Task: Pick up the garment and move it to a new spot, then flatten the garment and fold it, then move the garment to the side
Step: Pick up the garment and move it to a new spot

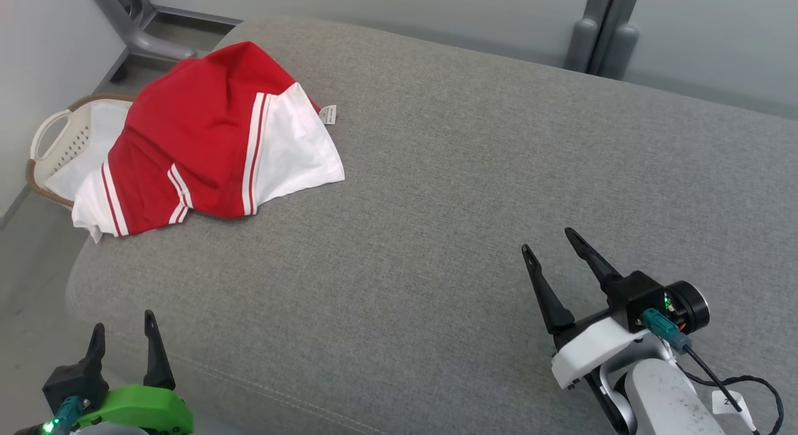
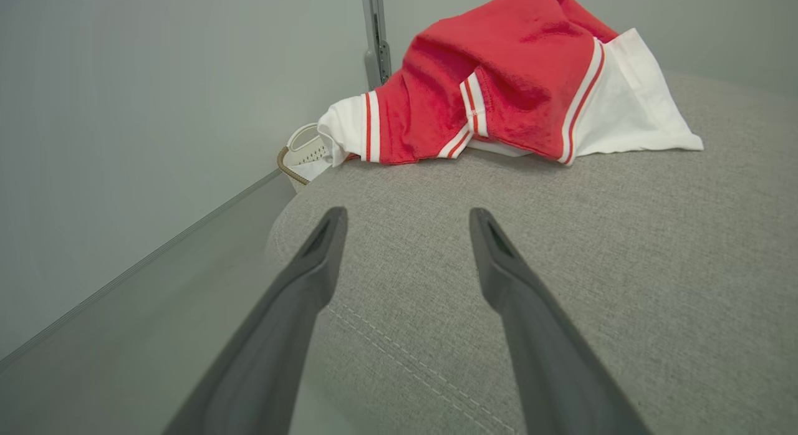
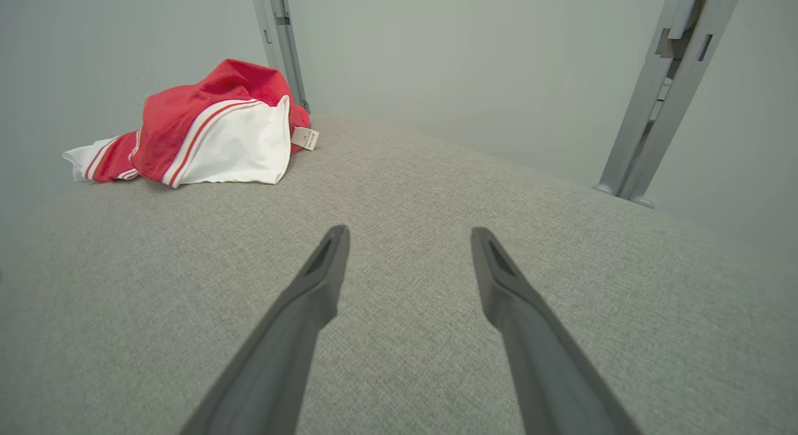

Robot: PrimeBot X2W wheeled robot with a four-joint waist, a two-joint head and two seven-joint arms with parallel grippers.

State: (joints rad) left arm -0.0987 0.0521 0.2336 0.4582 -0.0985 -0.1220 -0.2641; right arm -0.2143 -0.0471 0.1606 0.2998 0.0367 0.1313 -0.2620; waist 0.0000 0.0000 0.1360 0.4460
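The garment (image 1: 199, 145) is a red piece with white panels and red-white stripes, lying crumpled at the far left of a grey cushioned surface (image 1: 467, 192), one end hanging over the edge. It also shows in the left wrist view as the garment (image 2: 499, 86) and in the right wrist view as the garment (image 3: 199, 126), far off to the left. My left gripper (image 1: 123, 329) stands open at the near left corner, well short of the cloth. My right gripper (image 1: 548, 242) stands open at the near right, empty and far from it.
A pale woven basket (image 1: 59, 142) sits on the floor beside the left edge, partly under the hanging cloth. Grey metal frame legs (image 1: 598, 36) stand behind the surface. A wall runs close on the left.
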